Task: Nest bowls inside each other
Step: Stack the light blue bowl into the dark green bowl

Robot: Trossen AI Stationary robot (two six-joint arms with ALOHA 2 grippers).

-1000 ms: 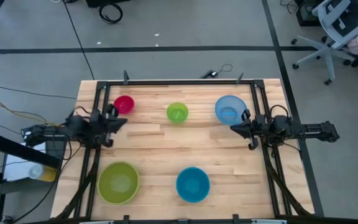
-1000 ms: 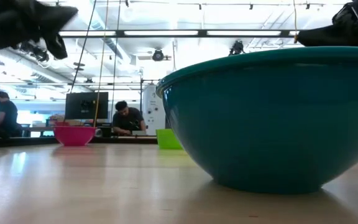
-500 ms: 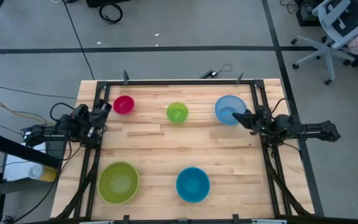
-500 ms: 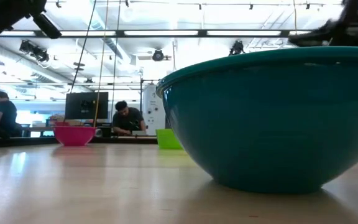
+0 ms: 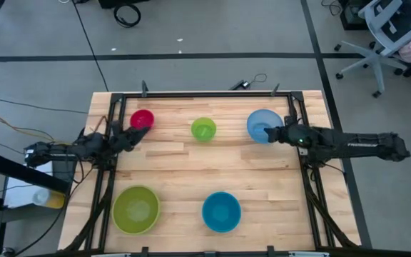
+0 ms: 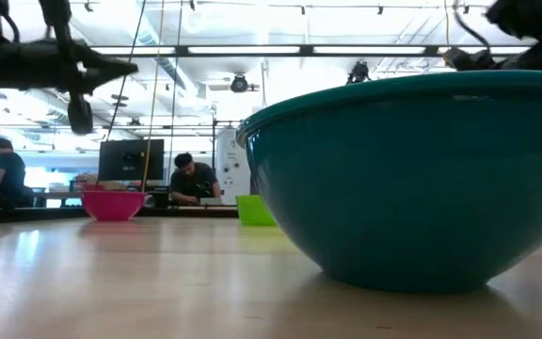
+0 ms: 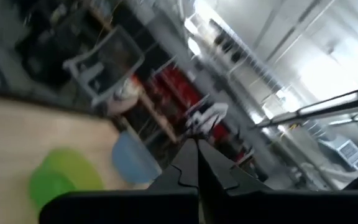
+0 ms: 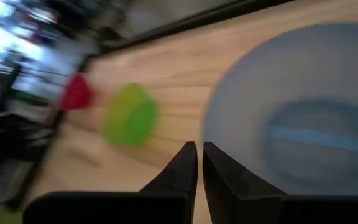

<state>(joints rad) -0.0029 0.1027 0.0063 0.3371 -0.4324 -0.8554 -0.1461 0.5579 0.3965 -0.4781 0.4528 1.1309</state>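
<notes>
Sitting apart and empty, five bowls point(image 5: 220, 211) lie under both closed end effectors, left point(image 5: 144, 133) and right point(image 5: 268, 133).

Table point(image 5: 191, 168): pale wood planks, black frame rails. Bowls: magenta-red bowl point(image 5: 142, 120) near the far left corner; small green bowl point(image 5: 203, 129) mid far edge; light blue bowl point(image 5: 260, 125) far right; lime-green bowl point(image 5: 135, 209) near left; teal-blue bowl point(image 5: 221, 211) near edge centre.

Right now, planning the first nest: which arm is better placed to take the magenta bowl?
Left. The left gripper sits right beside the magenta bowl; the right gripper is over at the light blue bowl.
</notes>
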